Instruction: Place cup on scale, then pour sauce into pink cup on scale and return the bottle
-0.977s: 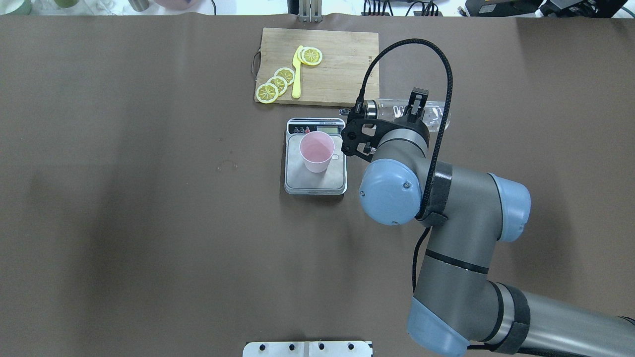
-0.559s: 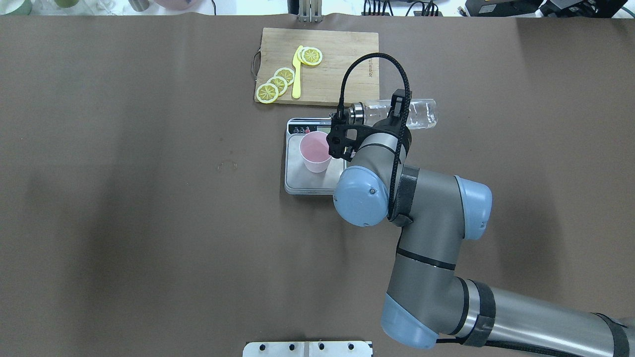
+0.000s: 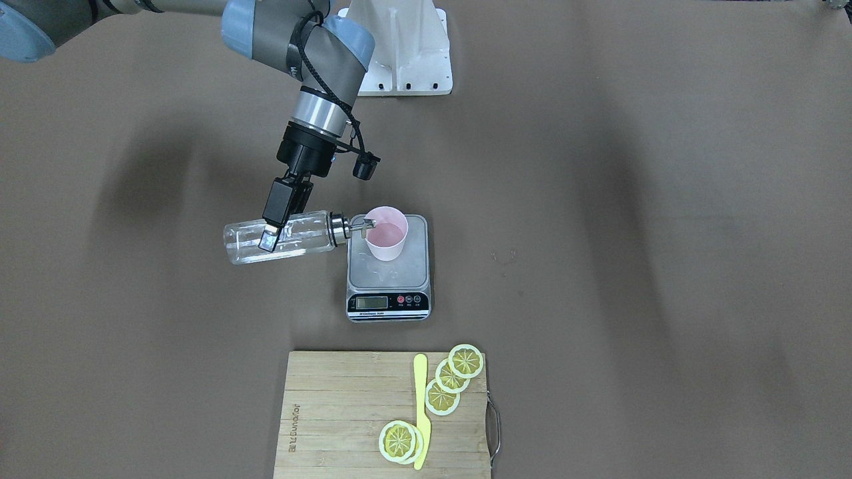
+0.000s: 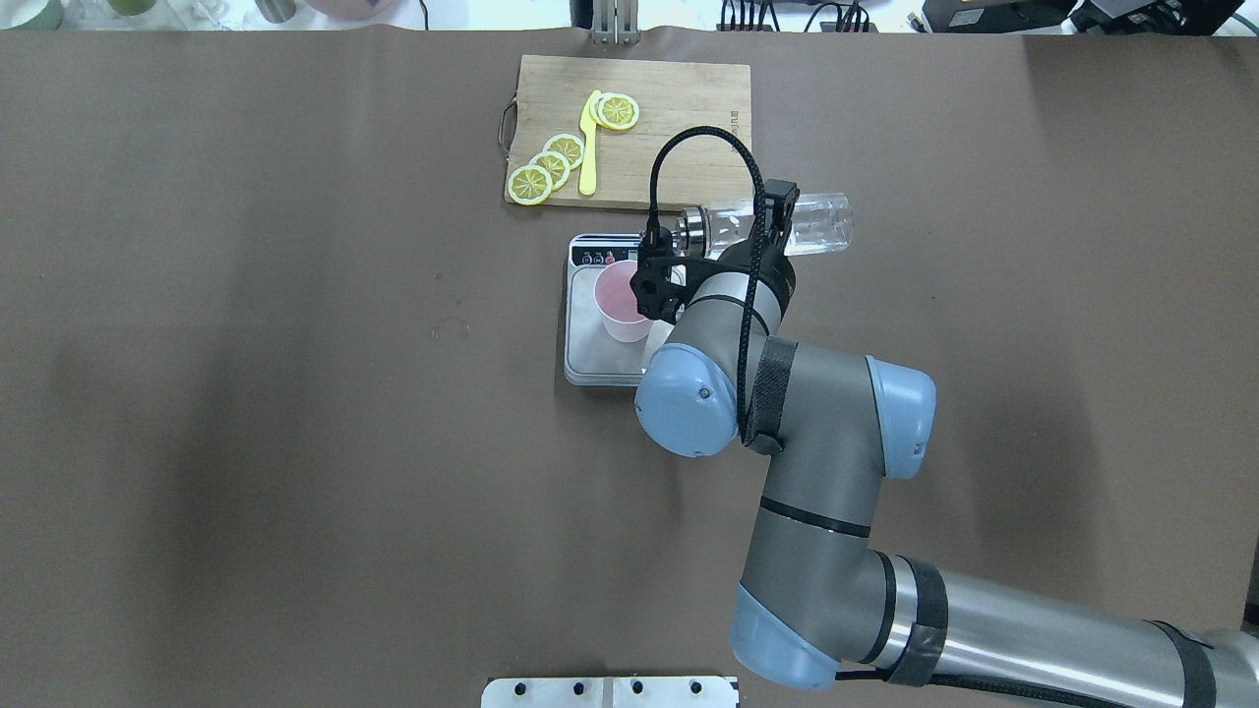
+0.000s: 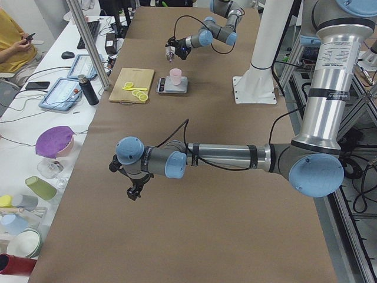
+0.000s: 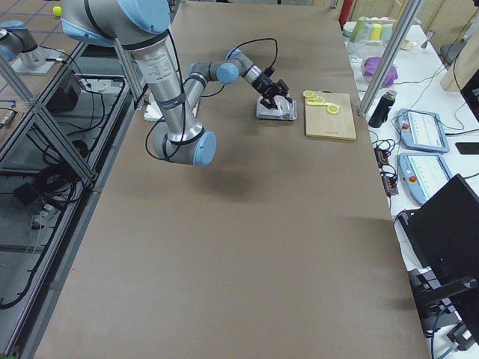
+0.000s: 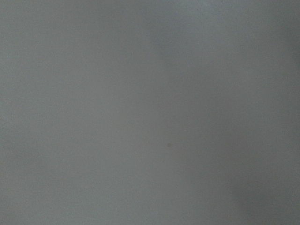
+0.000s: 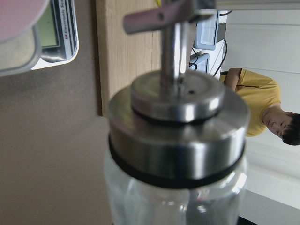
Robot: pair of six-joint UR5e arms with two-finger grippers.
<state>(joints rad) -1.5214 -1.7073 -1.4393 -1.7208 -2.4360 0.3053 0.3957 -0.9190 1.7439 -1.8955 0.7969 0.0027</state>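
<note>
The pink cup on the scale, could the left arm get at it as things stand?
Probably, from its own side, where the table shows bare. The right tool holds the bottle, spout at the rim of the cup, crowding the other side.

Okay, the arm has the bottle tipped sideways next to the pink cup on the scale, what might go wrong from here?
1. The bottle, held roughly level by the right gripper, has its spout only just at the rim of the cup. Liquid may miss and land on the scale.
2. Nothing holds the cup. A nudge from the spout might tip it or slide it across the platform.
</note>
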